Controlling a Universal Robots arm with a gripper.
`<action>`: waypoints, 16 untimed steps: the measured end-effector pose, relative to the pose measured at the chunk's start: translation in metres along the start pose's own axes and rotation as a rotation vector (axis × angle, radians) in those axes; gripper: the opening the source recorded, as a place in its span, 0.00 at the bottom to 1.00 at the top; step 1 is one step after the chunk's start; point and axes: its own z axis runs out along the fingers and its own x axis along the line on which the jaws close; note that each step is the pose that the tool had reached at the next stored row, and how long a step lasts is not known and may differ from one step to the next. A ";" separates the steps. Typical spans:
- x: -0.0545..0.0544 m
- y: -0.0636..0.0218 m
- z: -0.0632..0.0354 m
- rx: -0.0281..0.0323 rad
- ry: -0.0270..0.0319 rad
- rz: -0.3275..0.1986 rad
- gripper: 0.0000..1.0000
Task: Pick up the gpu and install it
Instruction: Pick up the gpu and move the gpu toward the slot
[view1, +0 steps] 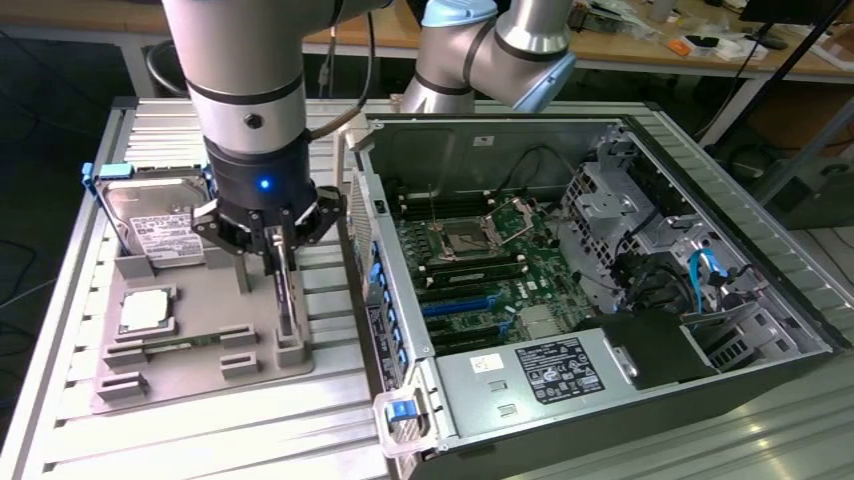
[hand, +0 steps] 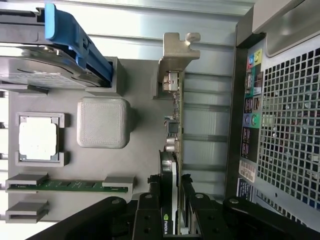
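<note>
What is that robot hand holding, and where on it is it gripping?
The hand pinches the gpu across its two faces, at the black fan section, away from its silver end.

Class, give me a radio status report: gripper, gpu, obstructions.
Gripper shut on gpu. Upright, edge-on in holder slots. Open case close alongside.

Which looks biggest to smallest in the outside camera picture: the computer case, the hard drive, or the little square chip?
1. computer case, by far the largest
2. hard drive
3. square chip, clearly the smallest
</note>
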 end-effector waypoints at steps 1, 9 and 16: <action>0.000 0.0001 -0.0024 0.0000 0.0000 0.000 0.27; -0.002 0.0012 -0.0428 0.0000 0.0000 0.000 0.27; -0.003 0.0021 -0.0746 0.0000 0.0000 0.000 0.27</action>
